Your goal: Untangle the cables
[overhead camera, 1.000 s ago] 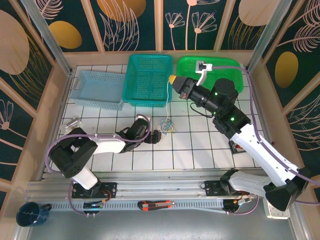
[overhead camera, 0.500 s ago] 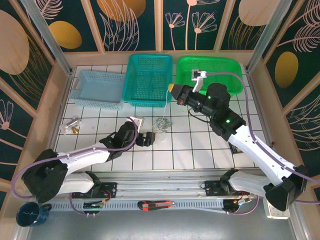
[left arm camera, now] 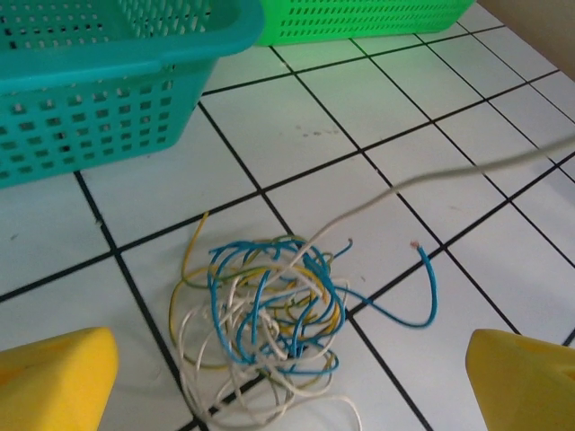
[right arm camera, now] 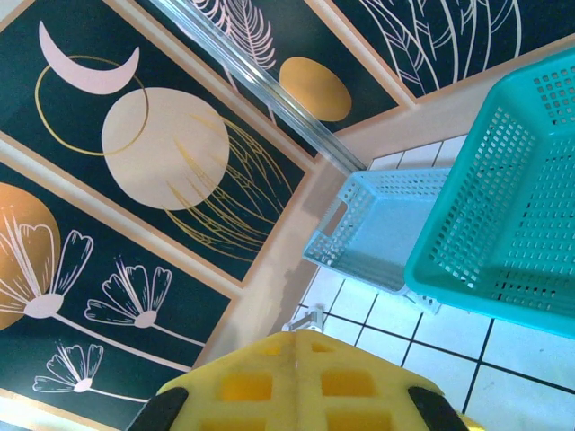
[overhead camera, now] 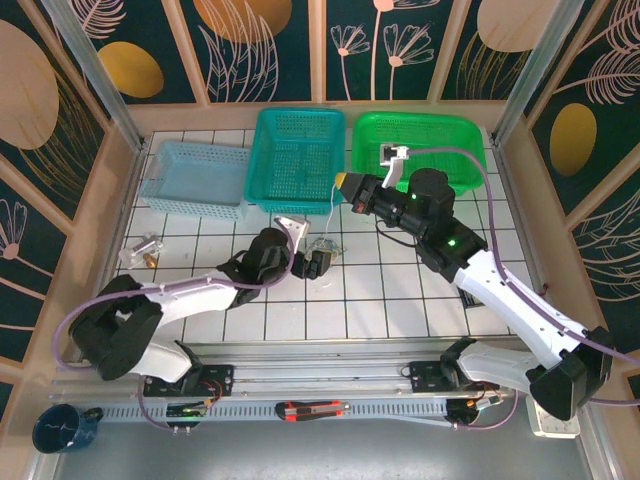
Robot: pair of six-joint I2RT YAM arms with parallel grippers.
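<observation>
Left gripper (left arm camera: 287, 386) fingers spread wide, flanking the cables (left arm camera: 260, 314) — a blue, yellow and whitish tangle on the tiles at 6 o'clock of the teal basket (overhead camera: 297, 160). Right gripper (overhead camera: 343, 183) fingers pressed together, pinching one whitish strand rising toward 12 o'clock.

Setup is a white tiled tabletop (overhead camera: 400, 290) with dark grout lines, boxed in by dark wall panels (overhead camera: 60, 90) painted with gold discs, pale flowers and leaves, even a crescent moon (right arm camera: 85, 72). Light wooden strips (overhead camera: 187, 50) frame the panels, aluminium posts (overhead camera: 95, 70) stand at the corners, and a metal rail (overhead camera: 330, 375) runs along the near edge. Lighting's bright and even.
</observation>
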